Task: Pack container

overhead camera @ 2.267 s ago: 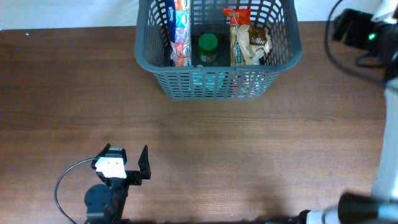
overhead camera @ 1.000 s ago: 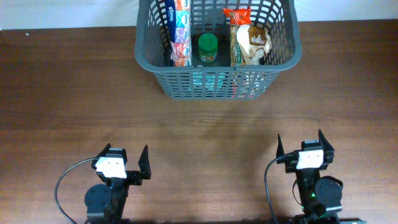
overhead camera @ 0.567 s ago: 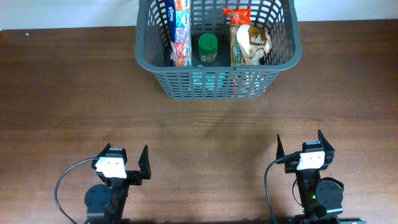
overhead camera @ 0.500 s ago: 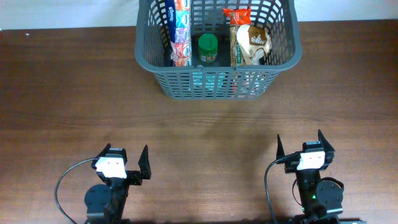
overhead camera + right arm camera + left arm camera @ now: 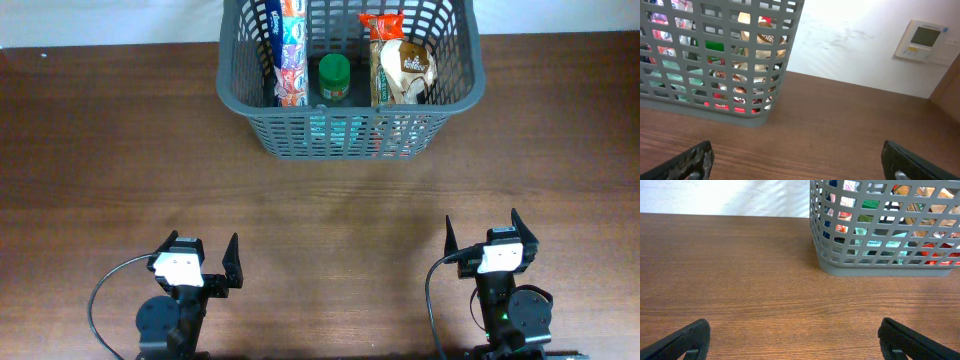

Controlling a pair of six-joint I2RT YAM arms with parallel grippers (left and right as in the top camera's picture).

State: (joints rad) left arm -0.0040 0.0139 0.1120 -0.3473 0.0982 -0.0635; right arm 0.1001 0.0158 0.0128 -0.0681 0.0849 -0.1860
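Observation:
The container (image 5: 255, 118) is a dark grey lattice basket at the far middle of the table. It holds a tall colourful packet (image 5: 291, 50), a green-lidded jar (image 5: 334, 78) and a brown snack bag (image 5: 402, 68). The basket also shows in the left wrist view (image 5: 880, 265) and in the right wrist view (image 5: 715, 107). My left gripper (image 5: 200, 258) is open and empty near the front edge, left of centre; its fingers frame bare wood in its own view (image 5: 795, 340). My right gripper (image 5: 482, 233) is open and empty near the front edge, right of centre (image 5: 795, 160).
The brown wooden table (image 5: 100, 150) spreads between the grippers and the basket. A white wall lies behind the table, with a small wall panel (image 5: 925, 37) at the right.
The right arm came down from the far right into its place near the front edge about two seconds ago. In the last second nothing has moved.

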